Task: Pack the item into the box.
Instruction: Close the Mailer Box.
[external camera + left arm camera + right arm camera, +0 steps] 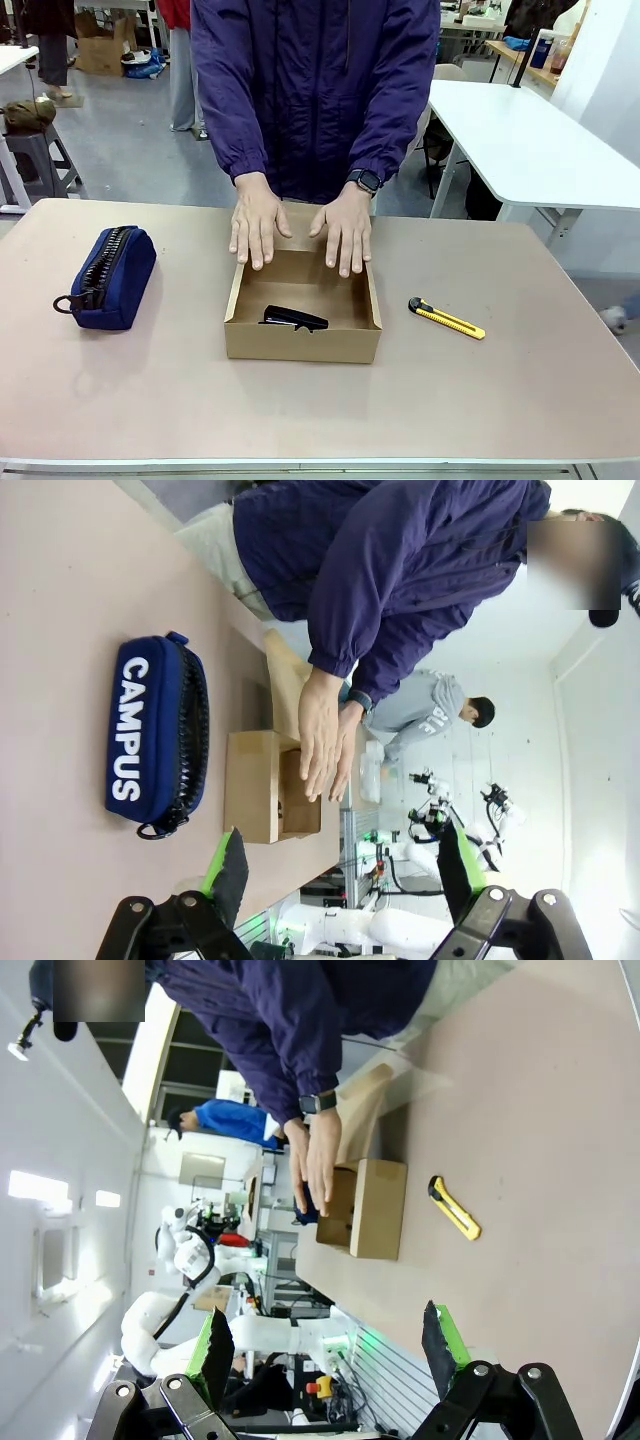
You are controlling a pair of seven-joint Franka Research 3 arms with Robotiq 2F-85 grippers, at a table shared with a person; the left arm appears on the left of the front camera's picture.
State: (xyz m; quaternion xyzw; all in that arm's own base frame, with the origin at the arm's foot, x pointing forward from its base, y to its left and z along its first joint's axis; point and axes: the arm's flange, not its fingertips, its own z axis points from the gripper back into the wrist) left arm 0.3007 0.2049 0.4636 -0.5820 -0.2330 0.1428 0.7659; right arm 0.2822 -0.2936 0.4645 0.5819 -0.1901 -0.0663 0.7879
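The black item (294, 319) lies flat inside the open brown cardboard box (303, 344) at the table's middle. A person in a purple jacket rests both hands (300, 230) on the box's far edge and lid flap. In the left wrist view the box (250, 798) sits sideways beyond my left gripper (340, 875), whose green-padded fingers stand wide apart with nothing between them. My right gripper (327, 1344) is open too and empty, well back from the box (376, 1208).
A navy zip pouch (112, 276) lies left of the box, also close in the left wrist view as the pouch (155, 732). A yellow utility knife (446, 318) lies right of the box. Bare tabletop (300, 410) runs along the near edge.
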